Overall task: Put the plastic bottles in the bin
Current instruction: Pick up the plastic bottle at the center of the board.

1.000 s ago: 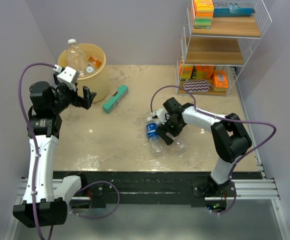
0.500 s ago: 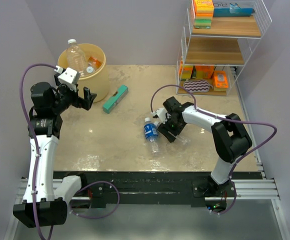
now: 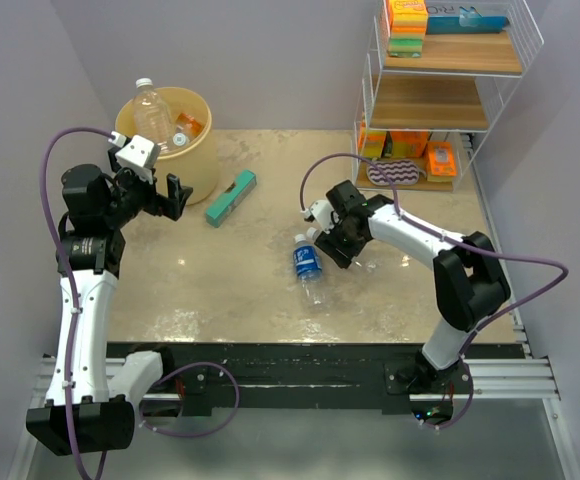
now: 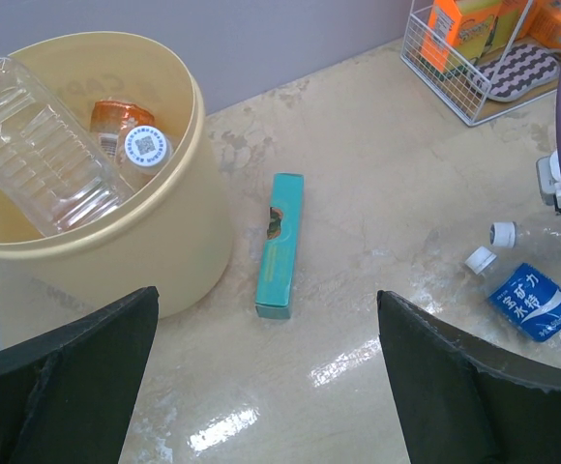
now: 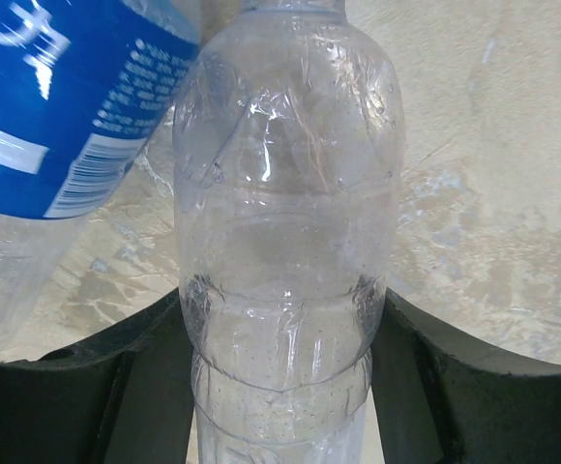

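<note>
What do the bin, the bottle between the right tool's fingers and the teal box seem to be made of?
Bin: smooth, matte pale-yellow plastic, moulded rim. Bottle: thin clear glossy plastic; creases and see-through wall. Teal box: probably printed cardboard; sharp folded edges.

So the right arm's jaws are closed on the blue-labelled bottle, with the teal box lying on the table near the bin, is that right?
Not quite. The right wrist view shows the jaws closed on the clear bottle; the blue-labelled bottle lies beside it, ungripped. The teal box does lie near the bin.
</note>
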`<state>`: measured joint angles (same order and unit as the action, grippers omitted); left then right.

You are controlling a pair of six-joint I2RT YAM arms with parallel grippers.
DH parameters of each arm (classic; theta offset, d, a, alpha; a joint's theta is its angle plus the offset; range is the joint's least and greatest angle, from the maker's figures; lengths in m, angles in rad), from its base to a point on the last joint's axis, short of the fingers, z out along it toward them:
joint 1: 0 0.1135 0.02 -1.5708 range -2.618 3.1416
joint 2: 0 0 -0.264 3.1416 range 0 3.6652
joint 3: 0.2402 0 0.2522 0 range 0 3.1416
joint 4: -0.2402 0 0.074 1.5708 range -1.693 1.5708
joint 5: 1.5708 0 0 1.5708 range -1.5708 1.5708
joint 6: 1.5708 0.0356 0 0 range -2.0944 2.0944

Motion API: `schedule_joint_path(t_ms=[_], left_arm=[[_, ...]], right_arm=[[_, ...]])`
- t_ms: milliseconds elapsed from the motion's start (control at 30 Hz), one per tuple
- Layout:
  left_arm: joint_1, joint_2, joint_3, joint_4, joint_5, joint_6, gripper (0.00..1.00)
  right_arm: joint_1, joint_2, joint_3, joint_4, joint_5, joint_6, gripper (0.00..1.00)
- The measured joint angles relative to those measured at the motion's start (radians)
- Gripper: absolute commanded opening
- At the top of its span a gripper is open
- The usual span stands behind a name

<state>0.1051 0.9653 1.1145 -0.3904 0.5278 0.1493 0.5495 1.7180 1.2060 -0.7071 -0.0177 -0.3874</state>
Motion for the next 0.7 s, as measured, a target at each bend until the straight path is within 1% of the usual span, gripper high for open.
schedule_joint_path(t_ms=[467,700], left_arm=[[0.000,0.005,0.000,0.008,0.028,-0.035,0.99],[0.000,0.011,0.000,0.022,0.047,-0.061,0.99]], right_arm=[[0.000,-0.094,0.159,-0.075,-0.003,-0.014,0.44],[0.000,-0.106,0.216,-0.104,-0.003,-0.018,0.42]])
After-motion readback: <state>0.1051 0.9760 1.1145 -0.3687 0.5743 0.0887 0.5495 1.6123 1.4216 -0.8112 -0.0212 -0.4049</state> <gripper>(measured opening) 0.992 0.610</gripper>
